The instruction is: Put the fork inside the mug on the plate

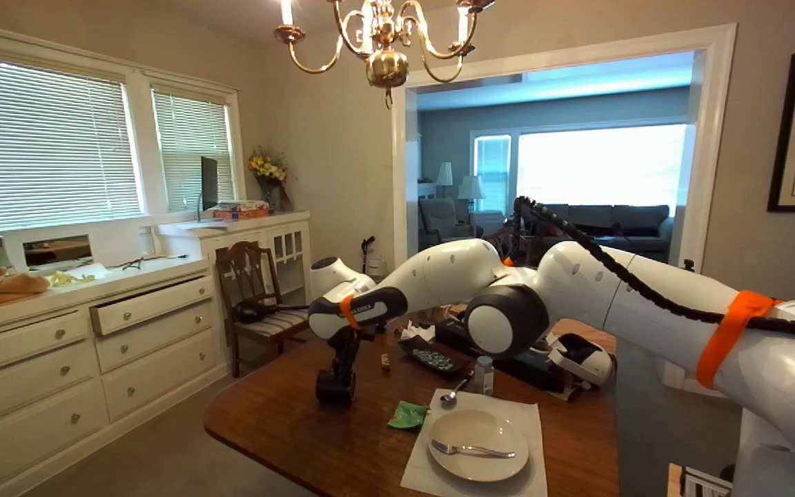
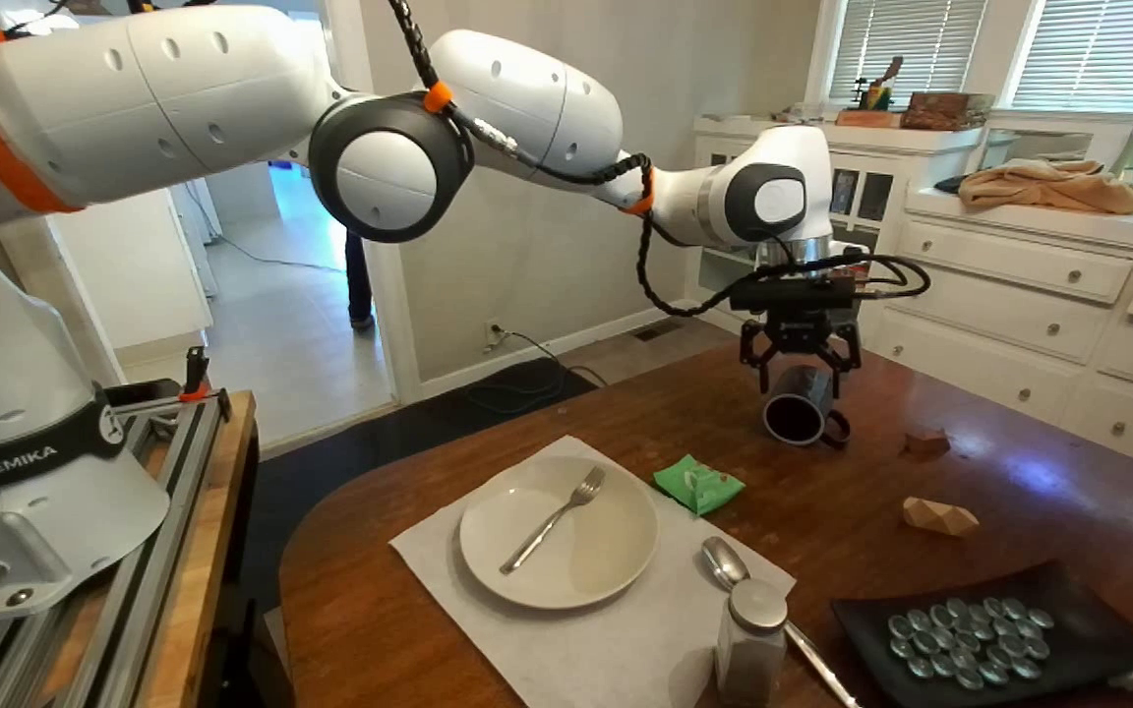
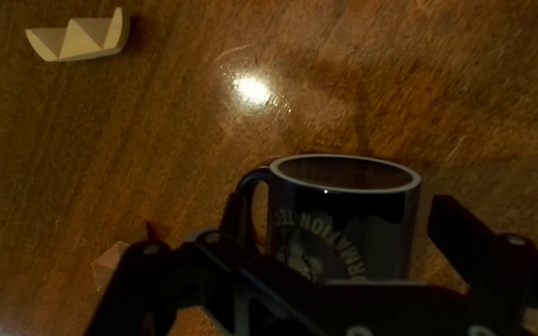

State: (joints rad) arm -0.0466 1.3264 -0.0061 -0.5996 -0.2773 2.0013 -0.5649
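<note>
Mug [image 2: 803,405] lies sideways on the table [image 2: 852,501], the gripper [image 3: 336,212] spread wide astride it. Closing could catch its handle [image 3: 248,181] first and roll it askew; the fork [image 2: 552,520] lies on the plate [image 2: 616,546].

The fork [image 1: 475,451] lies across the white plate [image 1: 487,428], set on a pale placemat [image 1: 425,480]. Just beyond the plate there's a spoon [image 1: 449,399], with a green packet [image 1: 408,415] at the placemat's edge. Further along the wooden table [image 1: 280,421], the gripper [image 1: 344,373] points down at the dark mug [image 1: 332,388]; whether they touch, I can't tell.
</note>
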